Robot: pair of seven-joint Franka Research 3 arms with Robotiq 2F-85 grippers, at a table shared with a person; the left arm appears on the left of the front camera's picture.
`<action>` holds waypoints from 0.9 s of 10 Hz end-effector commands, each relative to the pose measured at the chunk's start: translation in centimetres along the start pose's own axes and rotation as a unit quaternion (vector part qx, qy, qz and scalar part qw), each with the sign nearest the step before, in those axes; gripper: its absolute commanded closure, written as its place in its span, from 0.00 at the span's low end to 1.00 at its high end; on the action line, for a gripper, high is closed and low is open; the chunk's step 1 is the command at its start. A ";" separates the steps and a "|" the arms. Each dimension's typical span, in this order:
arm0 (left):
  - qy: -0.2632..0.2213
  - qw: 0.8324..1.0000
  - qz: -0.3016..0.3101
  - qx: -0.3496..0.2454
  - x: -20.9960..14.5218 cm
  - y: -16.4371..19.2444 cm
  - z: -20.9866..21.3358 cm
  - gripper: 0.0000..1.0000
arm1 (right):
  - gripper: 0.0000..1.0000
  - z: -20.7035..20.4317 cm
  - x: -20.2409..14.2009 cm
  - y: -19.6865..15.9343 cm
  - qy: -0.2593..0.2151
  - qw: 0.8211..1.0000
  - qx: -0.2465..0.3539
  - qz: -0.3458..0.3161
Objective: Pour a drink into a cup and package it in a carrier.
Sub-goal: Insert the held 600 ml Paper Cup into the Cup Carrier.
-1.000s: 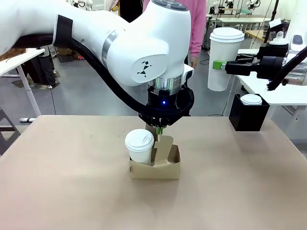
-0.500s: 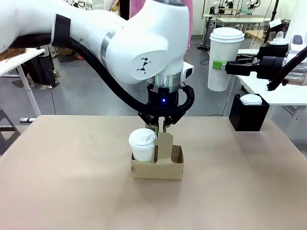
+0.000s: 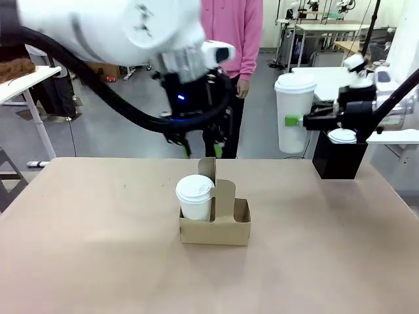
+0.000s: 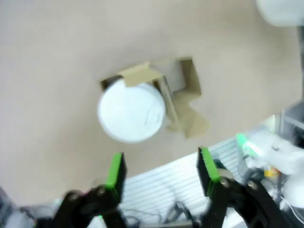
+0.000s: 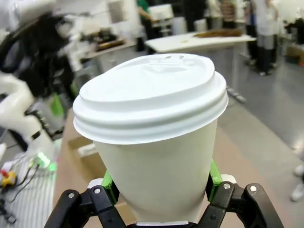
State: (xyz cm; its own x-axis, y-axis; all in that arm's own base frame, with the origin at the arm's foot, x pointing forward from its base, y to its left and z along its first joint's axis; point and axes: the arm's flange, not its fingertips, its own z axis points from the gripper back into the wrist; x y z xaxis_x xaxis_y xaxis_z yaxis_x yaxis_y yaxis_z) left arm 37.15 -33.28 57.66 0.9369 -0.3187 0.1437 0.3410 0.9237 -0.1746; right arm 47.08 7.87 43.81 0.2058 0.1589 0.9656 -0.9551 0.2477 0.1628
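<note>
Where the tan surface (image 3: 98, 261) reaches its middle, the left arm (image 3: 111, 33) hangs high above it, jaws apart and empty, pointing down at the cardboard carrier (image 3: 222, 230) standing there. Off toward 2 o'clock from the carrier, well above the surface and near a black box (image 3: 337, 163), the right jaws are clamped on the wall of a second lidded paper cup (image 3: 292, 108), which they hold upright.

One lidded white paper cup (image 3: 194, 198) sits in the carrier's 9 o'clock pocket. The 3 o'clock pocket, beyond the upright handle panel (image 3: 224, 195), is empty.

The carrier looks light and thin. It would likely flex and tip toward its loaded side, so the handle cut-out is the place to lift it. Each cup's wall is probably soft and crushable, stiffest just under the rim. A gentle grip at mid-wall, kept upright, seems safest. How full either cup is cannot be told, and a hard squeeze could pop the lid (image 5: 149, 97).
</note>
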 end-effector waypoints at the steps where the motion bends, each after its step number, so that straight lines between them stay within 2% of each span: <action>1: 0.018 0.986 -0.165 -0.024 -1.7 5.8 1.8 0.00 | 0.19 -0.4 -0.6 -0.9 -0.013 0.996 0.082 0.024; 2: -0.021 0.976 -0.212 -0.039 -2.3 8.1 2.3 0.00 | 0.19 -1.4 -1.5 -0.5 -0.035 0.993 0.107 0.022; 3: -0.071 0.966 -0.247 -0.029 -2.8 9.9 2.1 0.00 | 0.19 -2.5 -2.4 -0.4 -0.053 0.993 0.105 0.032; 4: -0.098 0.951 -0.292 -0.035 -3.3 11.3 1.4 0.00 | 0.19 -3.7 -3.5 -0.3 -0.058 0.994 0.090 0.026; 5: -0.098 0.965 -0.241 -0.027 -2.7 11.6 0.7 0.00 | 0.19 -2.1 -2.8 0.0 -0.023 0.995 0.098 0.016; 6: -0.065 0.987 -0.144 0.025 -2.2 10.8 -0.3 0.00 | 0.19 -2.1 -2.8 0.0 -0.023 0.995 0.098 0.016; 7: -0.078 0.963 -0.258 0.000 -2.1 11.5 2.7 0.00 | 0.19 -2.1 -2.8 0.0 -0.023 0.995 0.098 0.016; 8: -0.078 0.963 -0.258 0.000 -2.1 11.5 2.7 0.00 | 0.19 -2.1 -2.8 0.0 -0.023 0.995 0.098 0.016; 9: -0.078 0.971 -0.224 0.007 -2.2 12.1 0.8 0.00 | 0.19 -2.5 -3.8 -0.3 -0.028 0.994 0.100 0.019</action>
State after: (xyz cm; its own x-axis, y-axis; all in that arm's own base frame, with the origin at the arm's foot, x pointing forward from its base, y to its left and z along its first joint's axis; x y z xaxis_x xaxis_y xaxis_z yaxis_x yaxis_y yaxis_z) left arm 39.00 -21.58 56.72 0.6575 -0.6661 0.3522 0.7226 0.6898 -0.0443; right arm 47.12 9.43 39.64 0.1612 0.1104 0.9807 -0.9864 0.0498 0.1565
